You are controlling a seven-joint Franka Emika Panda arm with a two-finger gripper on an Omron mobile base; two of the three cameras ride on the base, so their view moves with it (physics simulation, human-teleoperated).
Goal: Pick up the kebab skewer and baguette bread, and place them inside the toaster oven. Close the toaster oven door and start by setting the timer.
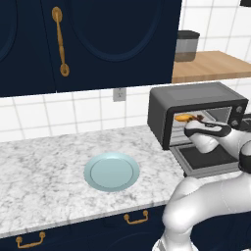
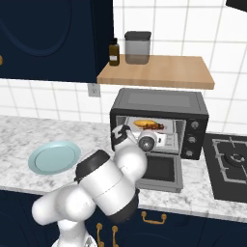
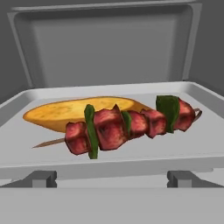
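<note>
The kebab skewer (image 3: 127,124) lies on the tray (image 3: 26,148) inside the toaster oven (image 2: 159,103), touching the baguette bread (image 3: 65,111) at its 6 o'clock side. The toaster oven door (image 2: 161,173) hangs open over the tabletop (image 1: 44,166). The pincer (image 2: 157,140) stands wide, holding nothing, at the oven's mouth.

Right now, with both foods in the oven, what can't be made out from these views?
- Gripper: the arm's own white wrist covers it in the left base view.
- Oven knobs: too small in the right base view to read a setting.
- Bread: its front is behind the skewer in the hand view.
- Door: partly hidden by the arm in both base views.
</note>
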